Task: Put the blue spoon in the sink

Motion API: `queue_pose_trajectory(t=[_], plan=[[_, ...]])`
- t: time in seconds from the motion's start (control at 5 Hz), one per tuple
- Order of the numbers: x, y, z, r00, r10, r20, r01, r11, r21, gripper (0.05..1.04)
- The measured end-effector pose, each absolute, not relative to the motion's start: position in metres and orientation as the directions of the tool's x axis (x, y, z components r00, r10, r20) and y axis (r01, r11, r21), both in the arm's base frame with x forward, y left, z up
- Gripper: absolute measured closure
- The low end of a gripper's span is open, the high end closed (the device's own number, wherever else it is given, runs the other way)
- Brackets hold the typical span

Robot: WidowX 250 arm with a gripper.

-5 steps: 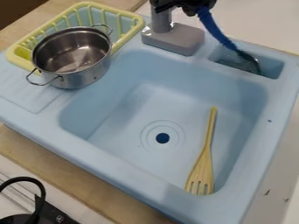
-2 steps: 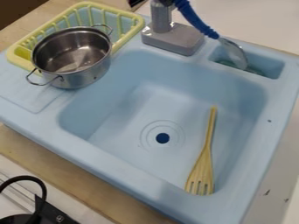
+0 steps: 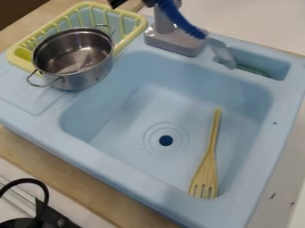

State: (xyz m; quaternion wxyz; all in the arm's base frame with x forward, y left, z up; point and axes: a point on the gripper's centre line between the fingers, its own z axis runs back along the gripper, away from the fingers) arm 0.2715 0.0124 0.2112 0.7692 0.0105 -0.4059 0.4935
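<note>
In the camera view, the blue spoon point(image 3: 180, 20) has swung away from the far end of the small side compartment point(image 3: 278, 70) toward the grey tap base point(image 3: 173, 41). It is up in the air, slanting, its head at the compartment's near-tap end, beside the back rim of the sink point(image 3: 134, 111). The black claw point(image 3: 118, 2) is at the top edge; I cannot tell whether it is clenched, though the raised spoon suggests a grip on the handle. The shift seems useful, but the spoon still needs to come forward over the basin and down, clear of the tap base and the wooden spatula point(image 3: 205, 171) lying there. The black stove part point(image 3: 53, 218) bears a small pale mark, too unclear to make out.
</note>
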Motion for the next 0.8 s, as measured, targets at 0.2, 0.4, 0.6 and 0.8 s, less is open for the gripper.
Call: queue_pose_trajectory(t=[0.2,0.4,0.6,0.8], plan=[[0.264,0.019,0.211,0.166,0.749,0.641,-0.808,0.476,-0.347,0.855],[0.261,0.029,0.219,0.097,0.768,0.632,-0.841,0.403,-0.361,0.855],[0.257,0.051,0.231,-0.006,0.799,0.602,-0.892,0.268,-0.364,0.855],[0.251,0.07,0.234,-0.048,0.803,0.594,-0.912,0.207,-0.354,0.855]])
